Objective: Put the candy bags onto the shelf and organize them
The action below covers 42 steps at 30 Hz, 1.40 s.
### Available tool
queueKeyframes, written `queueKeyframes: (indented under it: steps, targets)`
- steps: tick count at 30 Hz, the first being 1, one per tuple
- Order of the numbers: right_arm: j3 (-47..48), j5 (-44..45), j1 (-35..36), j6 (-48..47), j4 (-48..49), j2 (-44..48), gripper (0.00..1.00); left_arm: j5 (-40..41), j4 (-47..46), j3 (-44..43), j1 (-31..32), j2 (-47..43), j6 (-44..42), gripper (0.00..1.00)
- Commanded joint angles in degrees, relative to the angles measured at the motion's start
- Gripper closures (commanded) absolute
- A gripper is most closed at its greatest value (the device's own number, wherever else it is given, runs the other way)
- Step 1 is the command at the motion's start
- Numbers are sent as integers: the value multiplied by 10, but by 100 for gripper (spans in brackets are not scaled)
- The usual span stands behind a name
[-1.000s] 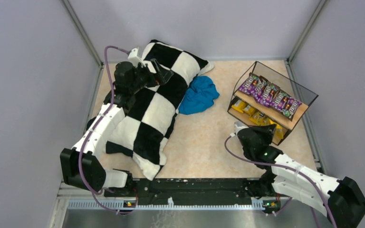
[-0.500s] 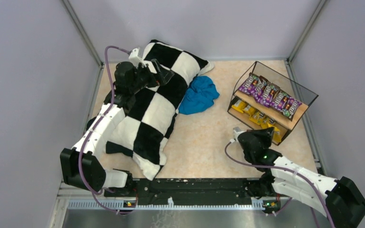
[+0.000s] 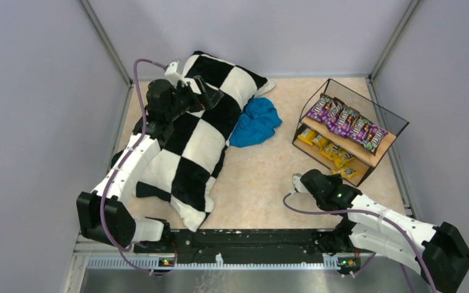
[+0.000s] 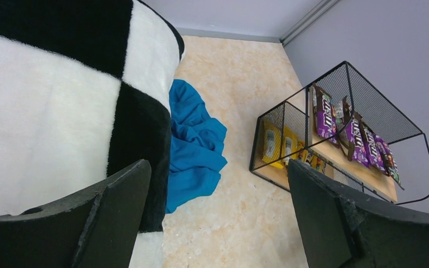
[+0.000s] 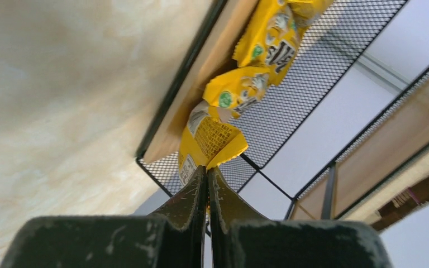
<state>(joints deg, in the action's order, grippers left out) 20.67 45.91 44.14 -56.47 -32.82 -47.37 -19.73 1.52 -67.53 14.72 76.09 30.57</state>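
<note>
The shelf [image 3: 383, 148] stands at the right, a black wire frame with two wooden boards. Several purple candy bags [image 3: 345, 122] lie in a row on its top board. Yellow candy bags [image 3: 325, 146] lie on the lower board. My right gripper [image 3: 345, 180] is at the shelf's near lower corner. In the right wrist view it [image 5: 207, 171] is shut on the edge of a yellow candy bag [image 5: 213, 139] that hangs at the lower board's edge. My left gripper [image 3: 211, 95] is open and empty above the checkered pillow, also in the left wrist view [image 4: 218, 166].
A black-and-white checkered pillow [image 3: 190, 141] fills the left half of the table. A crumpled blue cloth [image 3: 255, 122] lies beside it in the middle. Grey walls close in the back and both sides. Bare table lies between the cloth and the shelf.
My right wrist has drawn back toward the near edge and a little left, still at the shelf's lower corner. The left arm has not moved.
</note>
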Motion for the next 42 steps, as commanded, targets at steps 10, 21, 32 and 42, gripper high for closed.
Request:
queueKeyframes:
  steps: [10,21,32,42]
  targets:
    - [10,20,-46,70,57,-39,100,-14,-22,-22,2,-18,11,2]
    - [32,32,-105,51,133,-142,100,-7,-21,-20,10,-14,9,2]
    - [-21,-84,-196,-28,294,-131,100,-2,-18,-25,16,-5,3,2]
    - [-8,-90,-241,-71,376,-182,100,-5,-18,-26,16,-3,5,2]
